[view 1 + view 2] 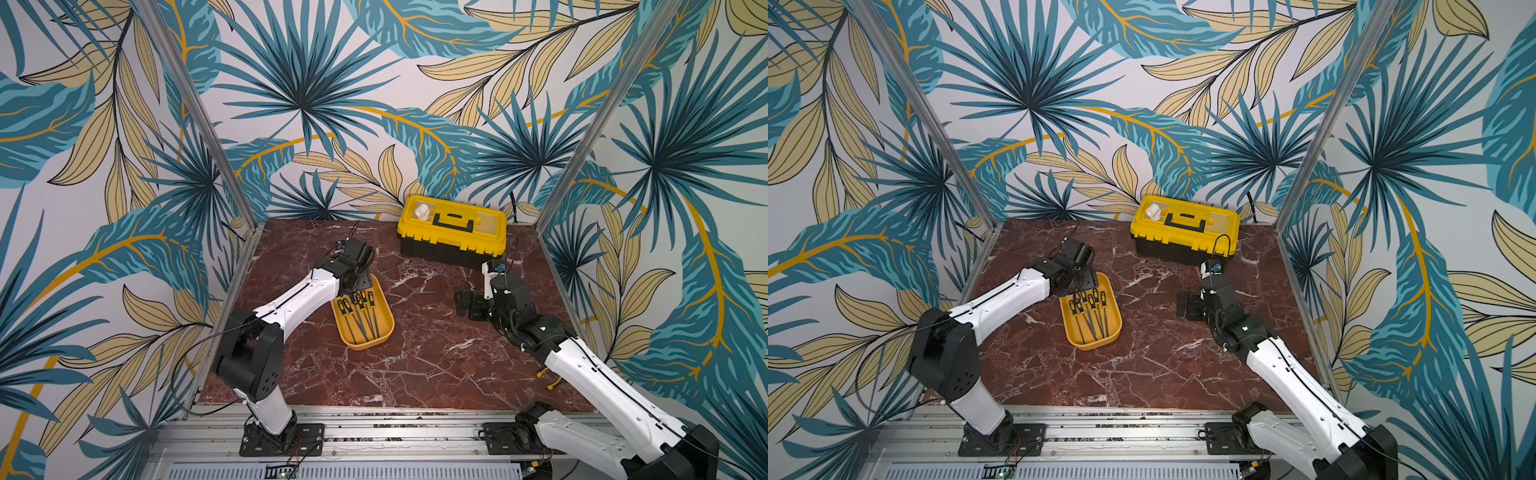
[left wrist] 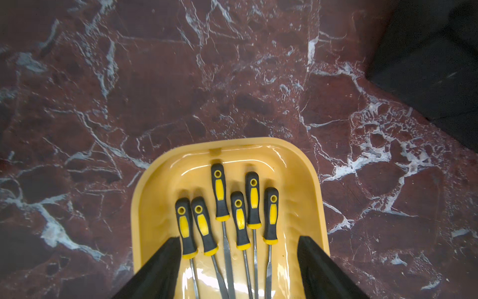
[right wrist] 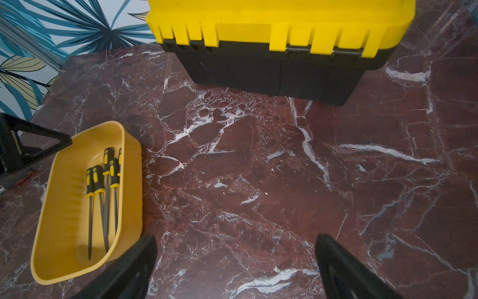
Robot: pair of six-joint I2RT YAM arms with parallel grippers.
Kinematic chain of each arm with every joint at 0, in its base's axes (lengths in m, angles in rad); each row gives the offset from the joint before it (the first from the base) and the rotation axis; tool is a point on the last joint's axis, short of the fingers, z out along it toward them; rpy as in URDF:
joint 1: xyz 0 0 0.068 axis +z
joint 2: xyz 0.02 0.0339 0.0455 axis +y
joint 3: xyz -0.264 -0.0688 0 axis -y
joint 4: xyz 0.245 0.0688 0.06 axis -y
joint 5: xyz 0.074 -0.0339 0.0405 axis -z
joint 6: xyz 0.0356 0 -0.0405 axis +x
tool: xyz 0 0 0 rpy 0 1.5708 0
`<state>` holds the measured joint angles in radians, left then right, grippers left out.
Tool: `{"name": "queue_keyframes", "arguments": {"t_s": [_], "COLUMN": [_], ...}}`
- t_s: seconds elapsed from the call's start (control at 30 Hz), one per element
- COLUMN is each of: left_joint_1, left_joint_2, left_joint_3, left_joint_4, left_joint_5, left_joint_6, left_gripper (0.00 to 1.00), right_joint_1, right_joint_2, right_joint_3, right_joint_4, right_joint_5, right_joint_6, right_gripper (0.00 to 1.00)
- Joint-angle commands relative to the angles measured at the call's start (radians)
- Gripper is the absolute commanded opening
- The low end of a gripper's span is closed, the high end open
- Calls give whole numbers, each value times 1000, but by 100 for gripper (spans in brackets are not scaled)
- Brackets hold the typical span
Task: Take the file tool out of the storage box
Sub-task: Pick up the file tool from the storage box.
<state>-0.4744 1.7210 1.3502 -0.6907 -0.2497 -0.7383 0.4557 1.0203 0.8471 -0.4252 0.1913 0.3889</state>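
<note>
Left gripper (image 2: 238, 238) hovers over the yellow tray (image 2: 306, 181), jaws apart astride six files (image 2: 240, 220) (all lying inside, left of centre); right gripper (image 3: 236, 236) hangs released over the tabletop (image 3: 258, 168).

No readable text, brand, number or sign is being shown on the storage box (image 2: 232, 144), file tools (image 2: 240, 220) or toolbox (image 3: 284, 23).

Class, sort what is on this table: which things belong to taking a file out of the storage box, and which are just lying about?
For the job: storage box; six files in it; left hand, open over their handles.

Lying about: toolbox, shut; white piece on top of it; right hand, open, idle over the table.
</note>
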Motion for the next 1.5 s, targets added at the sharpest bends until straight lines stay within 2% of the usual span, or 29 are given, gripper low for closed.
{"name": "queue_keyframes", "arguments": {"t_s": [0.0, 0.17, 0.33, 0.47, 0.63, 1.0, 1.47], "left_joint_1": [-15, -21, -22, -21, -23, -24, -27], "left_joint_2": [46, 100, 151, 180, 201, 247, 289], "left_joint_3": [71, 91, 105, 106, 110, 112, 110], "left_joint_4": [-80, -93, -87, -63, -41, -29, -25], "left_joint_5": [-48, -63, -57, -40, -33, -23, -23], "left_joint_6": [-96, -154, -174, -184, -182, -196, -198], "left_gripper": [71, 54, 51, 42, 41, 29, 29], "right_joint_1": [22, 41, 49, 53, 56, 61, 60], "right_joint_2": [12, 11, 10, 13, 13, 13, 12], "right_joint_3": [12, -2, -8, -9, -8, -10, -5], "right_joint_4": [-40, -42, -44, -47, -53, -53, -75], "right_joint_5": [35, 44, 44, 46, 49, 67, 79], "right_joint_6": [21, 30, 32, 30, 25, 26, 11], "right_gripper": [100, 100, 100, 100, 100, 100, 100]}}
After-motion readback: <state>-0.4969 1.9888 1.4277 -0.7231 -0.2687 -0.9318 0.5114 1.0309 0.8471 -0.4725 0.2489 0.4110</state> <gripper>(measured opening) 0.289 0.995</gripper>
